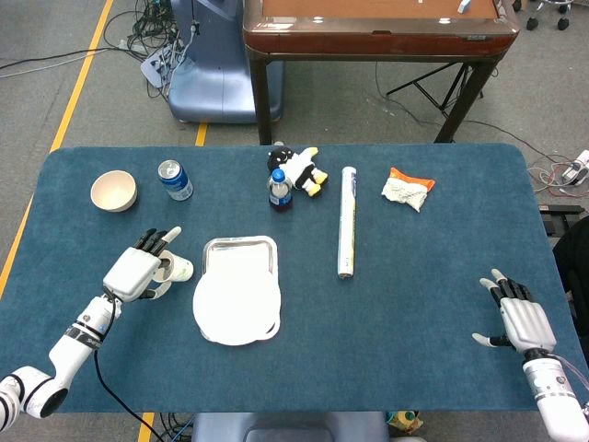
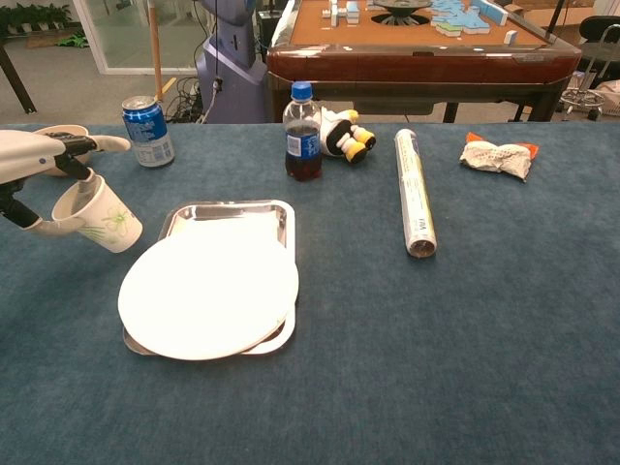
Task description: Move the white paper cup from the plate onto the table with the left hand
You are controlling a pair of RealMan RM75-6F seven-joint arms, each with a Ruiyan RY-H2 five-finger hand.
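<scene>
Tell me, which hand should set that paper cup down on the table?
The left hand: it already holds the white paper cup, tilted, beside the plate. The right hand rests open at the far edge.

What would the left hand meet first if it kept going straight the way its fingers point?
Probably the blue soda can; the left hand, holding the white paper cup, points roughly toward it. Depth is unclear.

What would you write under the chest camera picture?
The left hand holds a tilted paper cup beside the white plate.
</scene>
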